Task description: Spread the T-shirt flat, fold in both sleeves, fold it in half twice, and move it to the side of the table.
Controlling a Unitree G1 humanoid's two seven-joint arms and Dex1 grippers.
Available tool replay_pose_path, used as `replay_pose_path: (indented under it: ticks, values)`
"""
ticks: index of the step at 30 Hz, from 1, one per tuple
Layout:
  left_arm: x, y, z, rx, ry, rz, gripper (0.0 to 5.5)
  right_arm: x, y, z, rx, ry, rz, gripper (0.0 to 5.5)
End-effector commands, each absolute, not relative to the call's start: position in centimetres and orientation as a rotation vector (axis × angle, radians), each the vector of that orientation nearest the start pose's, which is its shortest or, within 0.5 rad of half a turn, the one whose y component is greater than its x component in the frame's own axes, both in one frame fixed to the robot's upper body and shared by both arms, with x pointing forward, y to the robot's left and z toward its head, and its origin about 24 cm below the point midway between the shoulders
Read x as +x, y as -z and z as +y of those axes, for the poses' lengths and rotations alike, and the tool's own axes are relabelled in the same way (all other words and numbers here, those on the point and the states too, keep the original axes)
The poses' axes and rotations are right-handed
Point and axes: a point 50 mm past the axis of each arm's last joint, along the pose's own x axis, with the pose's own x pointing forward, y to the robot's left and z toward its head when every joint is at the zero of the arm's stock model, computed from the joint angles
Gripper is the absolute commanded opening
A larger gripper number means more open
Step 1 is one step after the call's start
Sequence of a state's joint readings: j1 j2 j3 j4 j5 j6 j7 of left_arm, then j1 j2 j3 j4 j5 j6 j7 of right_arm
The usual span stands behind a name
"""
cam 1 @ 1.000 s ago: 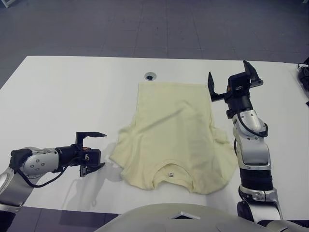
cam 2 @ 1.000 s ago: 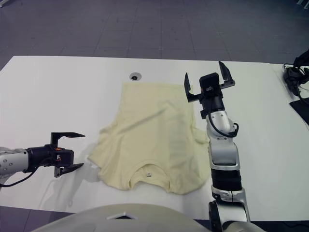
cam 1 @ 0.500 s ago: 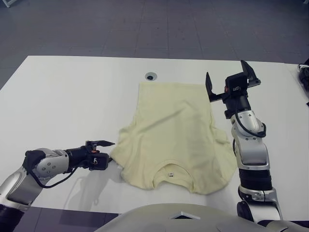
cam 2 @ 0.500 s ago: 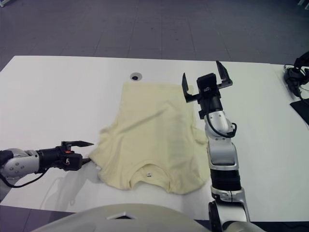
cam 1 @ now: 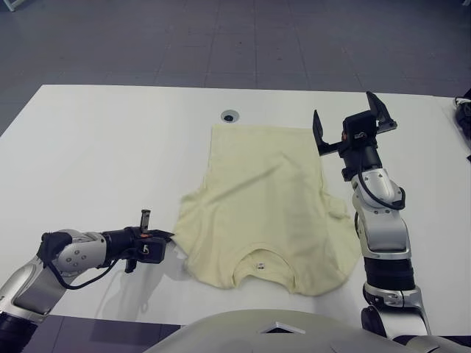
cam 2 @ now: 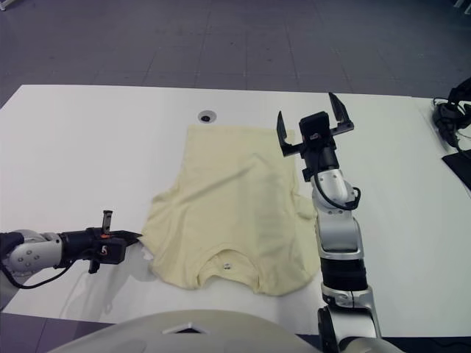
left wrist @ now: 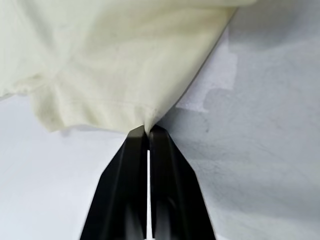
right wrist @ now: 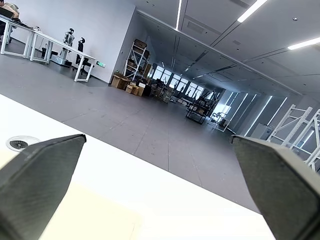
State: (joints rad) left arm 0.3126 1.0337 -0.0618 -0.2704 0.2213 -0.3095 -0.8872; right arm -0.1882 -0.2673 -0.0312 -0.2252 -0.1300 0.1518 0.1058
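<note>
A pale yellow T-shirt (cam 1: 268,206) lies rumpled on the white table (cam 1: 103,147), collar toward me and hem at the far side. Its left sleeve (left wrist: 100,75) bunches out toward my left gripper (cam 1: 166,236), which lies low on the table. In the left wrist view that gripper (left wrist: 148,131) is shut, with the sleeve's edge pinched at its tips. My right gripper (cam 1: 352,123) is held raised and open above the shirt's far right corner. In the right wrist view its fingers (right wrist: 40,165) are spread wide around nothing.
A round cable hole (cam 1: 229,116) is set in the table just beyond the hem's left corner. Dark cables and gear (cam 2: 445,114) lie at the table's right edge. Bare tabletop stretches to the left of the shirt and beyond it.
My left gripper slid right to the left sleeve, turned its open fingers over and shut on the sleeve's edge. The right arm has barely moved.
</note>
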Motion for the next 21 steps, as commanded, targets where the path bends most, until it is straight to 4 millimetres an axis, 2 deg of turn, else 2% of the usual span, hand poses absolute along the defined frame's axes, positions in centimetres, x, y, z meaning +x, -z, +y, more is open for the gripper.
replay_pose_path:
  ticks: [1,7,14,21]
  values:
    - [16.6,-6.8,24.3,1.206,1.257,0.393,0.03,27.8,-13.7,-17.6,-0.398,-0.085,-0.256,5.4]
    - [17.2,-7.5,24.2,1.208,1.24,0.356,0.03,27.5,-13.9,-17.2,-0.4,-0.099,-0.27,5.4]
    - [18.6,-11.4,25.0,1.17,1.128,0.247,0.03,27.2,-14.1,-16.4,-0.424,-0.128,-0.291,5.4]
    - [19.0,-12.4,24.3,1.146,1.152,0.197,0.03,26.9,-14.5,-16.0,-0.379,-0.151,-0.306,5.4]
